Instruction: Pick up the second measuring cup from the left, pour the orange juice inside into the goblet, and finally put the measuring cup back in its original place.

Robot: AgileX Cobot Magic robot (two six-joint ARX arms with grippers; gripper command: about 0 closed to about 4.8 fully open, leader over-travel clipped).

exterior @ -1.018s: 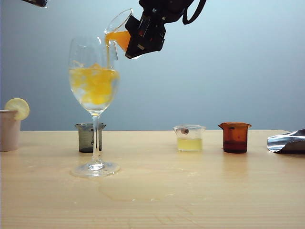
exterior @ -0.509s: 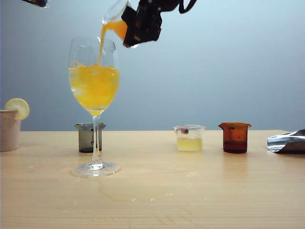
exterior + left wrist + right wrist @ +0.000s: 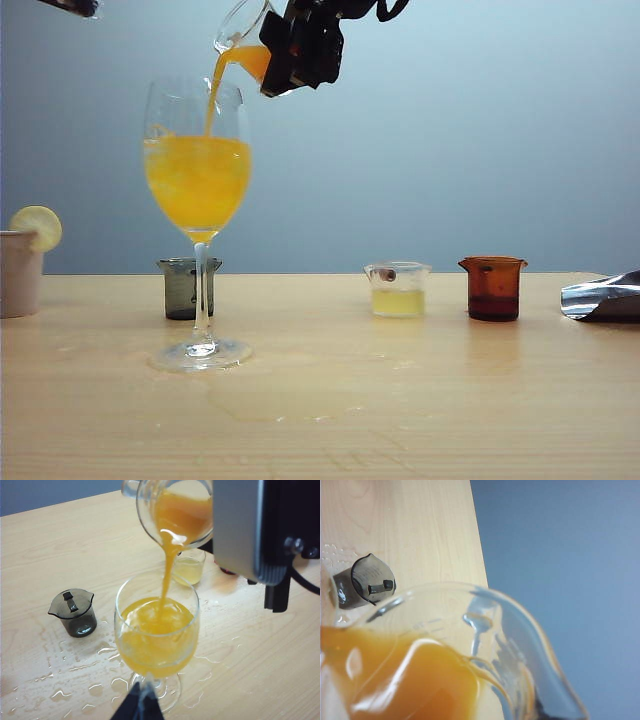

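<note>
Exterior view, entries placed relative to the goblet [image 3: 198,215].
- Goblet: upright on the tabletop [image 3: 400,400], bowl well filled with orange juice [image 3: 198,180]; thin wet patches on the wood around its foot.
- Second measuring cup [image 3: 243,45]: in the air just above and to the right of the goblet's rim, tipped steeply, lip down over the bowl, a thin stream of juice falling from it into the glass. Juice remains in the cup.
- Right gripper [image 3: 290,45]: clenched on the second measuring cup, directly right of it, above the goblet.
- Left gripper [image 3: 140,705]: only dark fingertips show, near the goblet's foot in the left wrist view; they are closed, holding nothing.
- Smoky grey cup [image 3: 188,288]: just behind the goblet's stem.
- Cup of pale yellow liquid [image 3: 398,289] and amber cup [image 3: 493,288]: well to the right.

Step in hand: the pour, judged well along. Next move calls for tipping further until the cup empties, then righting it and lowering it to the bare spot between the grey and yellow cups.
</note>
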